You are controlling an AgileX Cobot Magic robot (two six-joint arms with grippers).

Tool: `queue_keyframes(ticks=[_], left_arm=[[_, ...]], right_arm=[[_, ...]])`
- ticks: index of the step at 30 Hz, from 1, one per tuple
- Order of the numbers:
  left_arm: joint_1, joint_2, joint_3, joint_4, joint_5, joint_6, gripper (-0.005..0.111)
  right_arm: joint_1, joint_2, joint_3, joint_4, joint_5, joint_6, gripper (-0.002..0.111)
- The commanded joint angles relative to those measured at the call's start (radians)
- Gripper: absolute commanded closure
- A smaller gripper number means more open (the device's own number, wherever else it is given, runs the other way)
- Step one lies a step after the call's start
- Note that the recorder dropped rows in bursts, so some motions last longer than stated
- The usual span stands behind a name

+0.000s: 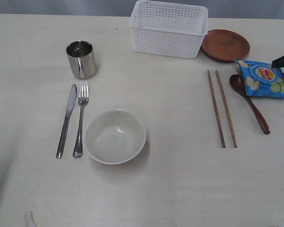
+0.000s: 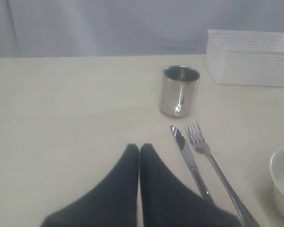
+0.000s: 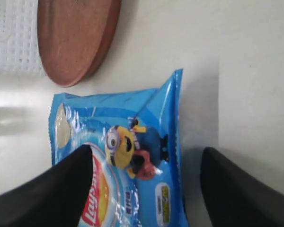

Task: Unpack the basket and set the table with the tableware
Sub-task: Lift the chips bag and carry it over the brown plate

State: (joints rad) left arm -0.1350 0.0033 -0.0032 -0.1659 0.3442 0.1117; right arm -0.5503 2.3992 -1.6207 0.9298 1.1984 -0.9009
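- The right tool (image 3: 146, 151) is wide over the shiny blue chips packet (image 3: 123, 118).
- The white plastic grid basket (image 1: 169, 29) sits top middle, looking empty.
- Best lift straight up, missing the red-brown wooden spoon (image 1: 251, 105).

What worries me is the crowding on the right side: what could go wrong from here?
The right gripper hangs open over the chips packet, whose edge lies against the head of the wooden spoon; dragging the packet could shift the spoon out of line. The plate sits tight against the basket, so gripping its rim may also push the basket.
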Motion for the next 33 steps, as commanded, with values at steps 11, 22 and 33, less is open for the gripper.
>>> queue_keyframes(ticks=[11, 22, 33], left_arm=[[-0.008, -0.003, 0.003, 0.004, -0.002, 0.0, 0.107], [-0.008, -0.003, 0.003, 0.004, -0.002, 0.0, 0.107], [-0.008, -0.003, 0.003, 0.004, -0.002, 0.0, 0.107]], right_arm=[[-0.006, 0.085, -0.016, 0.015, 0.014, -0.068, 0.092], [-0.006, 0.014, -0.206, 0.139, 0.023, 0.05, 0.109], [0.09, -0.032, -0.308, 0.246, 0.023, 0.137, 0.109]])
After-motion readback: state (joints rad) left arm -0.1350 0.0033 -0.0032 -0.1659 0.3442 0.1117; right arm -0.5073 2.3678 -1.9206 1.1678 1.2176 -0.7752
